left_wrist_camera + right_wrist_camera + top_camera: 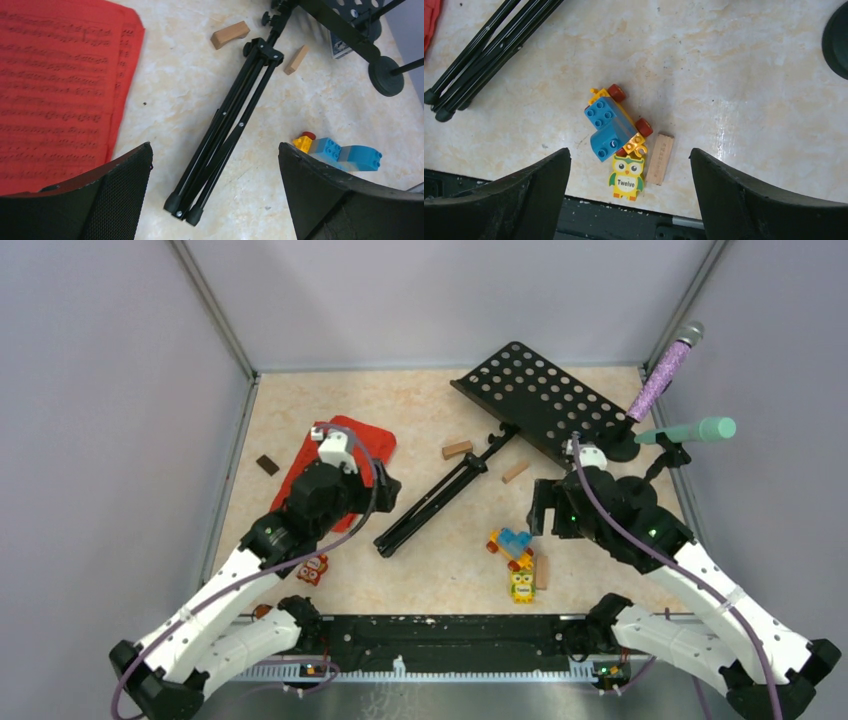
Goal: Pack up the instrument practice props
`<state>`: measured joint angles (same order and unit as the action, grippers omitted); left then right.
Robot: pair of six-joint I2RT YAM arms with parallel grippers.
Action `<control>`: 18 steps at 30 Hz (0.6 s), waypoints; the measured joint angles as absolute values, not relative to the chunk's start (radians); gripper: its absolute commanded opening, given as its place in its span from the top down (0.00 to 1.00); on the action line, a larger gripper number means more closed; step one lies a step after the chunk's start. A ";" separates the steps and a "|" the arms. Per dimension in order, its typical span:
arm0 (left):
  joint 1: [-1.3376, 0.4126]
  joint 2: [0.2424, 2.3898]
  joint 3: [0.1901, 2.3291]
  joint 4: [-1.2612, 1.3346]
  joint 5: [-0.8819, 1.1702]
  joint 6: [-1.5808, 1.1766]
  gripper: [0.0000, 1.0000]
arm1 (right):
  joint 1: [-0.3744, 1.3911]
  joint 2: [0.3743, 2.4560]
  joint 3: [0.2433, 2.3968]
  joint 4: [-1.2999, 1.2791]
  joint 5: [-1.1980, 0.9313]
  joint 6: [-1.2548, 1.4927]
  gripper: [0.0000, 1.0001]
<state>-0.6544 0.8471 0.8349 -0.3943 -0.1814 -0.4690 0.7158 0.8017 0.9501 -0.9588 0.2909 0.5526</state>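
The black perforated music rack (540,395) lies tilted at the back, with its folded tripod legs (440,495) flat on the table. The red sheet-music pages (350,440) lie left, partly under my left arm. The purple microphone (663,372) and the mint-green microphone (692,430) sit in their black holders (622,447) at the back right. My left gripper (385,488) is open and empty above the tripod feet (182,205), with the pages (55,90) to its left. My right gripper (542,512) is open and empty over the toy bricks.
Toy bricks (611,122), a yellow owl figure (626,177) and a wooden block (660,158) lie near the front edge. Two wooden blocks (230,34) lie by the tripod hub. A small dark block (267,464) and another figure (313,568) lie left. Walls enclose the table.
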 measured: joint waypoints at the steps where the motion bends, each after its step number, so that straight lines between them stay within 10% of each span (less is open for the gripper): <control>1: -0.654 0.821 0.827 -0.410 -0.192 -0.469 0.01 | 0.716 0.801 0.950 -0.961 0.305 0.563 0.12; 18: -0.654 0.611 0.733 -0.551 -0.232 -0.410 0.01 | 0.458 0.920 0.869 -0.891 0.553 0.633 0.16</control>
<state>-0.6544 0.6109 0.7330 -0.5514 -0.2317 -0.4095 0.4576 0.9203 0.8692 -0.8909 0.5529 0.6334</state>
